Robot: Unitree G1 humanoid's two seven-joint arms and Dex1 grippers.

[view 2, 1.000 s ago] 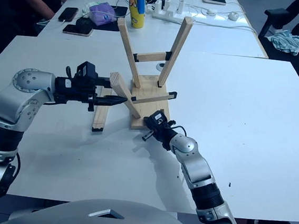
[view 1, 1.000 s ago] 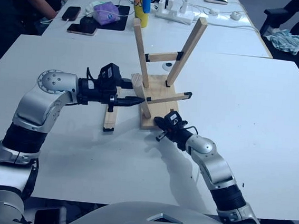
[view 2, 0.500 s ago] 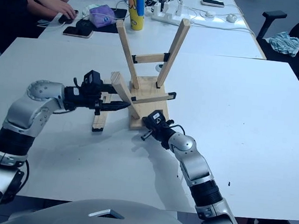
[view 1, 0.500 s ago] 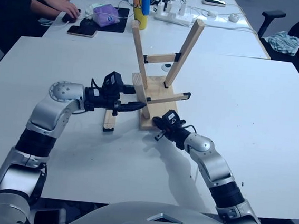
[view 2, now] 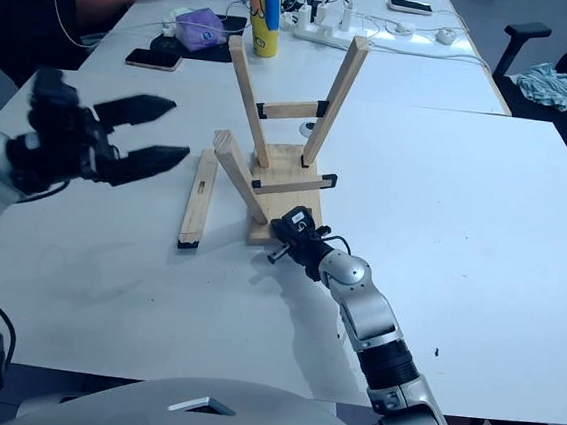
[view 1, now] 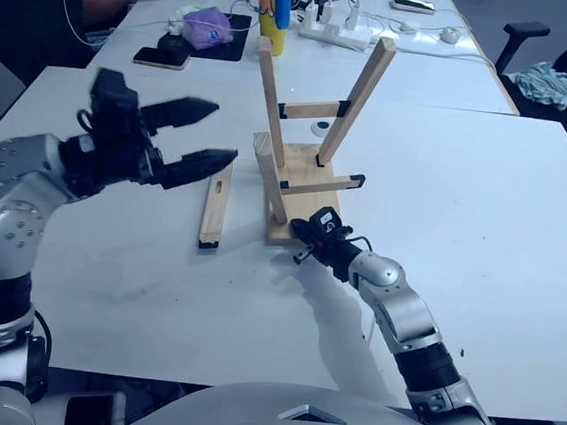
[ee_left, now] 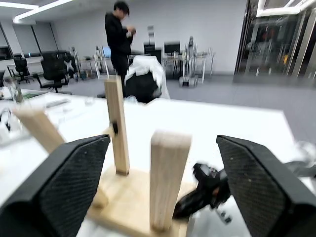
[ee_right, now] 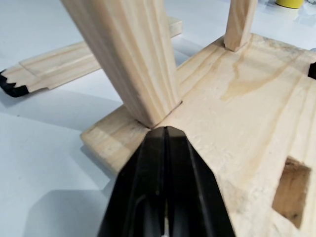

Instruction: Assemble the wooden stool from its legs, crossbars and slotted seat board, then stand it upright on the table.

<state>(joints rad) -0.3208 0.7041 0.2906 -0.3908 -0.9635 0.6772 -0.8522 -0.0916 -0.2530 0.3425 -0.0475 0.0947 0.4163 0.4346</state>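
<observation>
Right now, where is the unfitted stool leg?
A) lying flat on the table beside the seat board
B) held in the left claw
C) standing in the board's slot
A: the loose leg lies on the table beside the seat board; the left claw is open and empty.

I register one seat board (view 1: 302, 162), three fitted legs (view 1: 267, 100) standing in it, one loose leg (view 1: 215, 204) (lying flat beside the board), two crossbars (view 1: 311, 109), and two pincers: my left pincer (view 1: 225, 132) and right pincer (view 1: 302, 236).
</observation>
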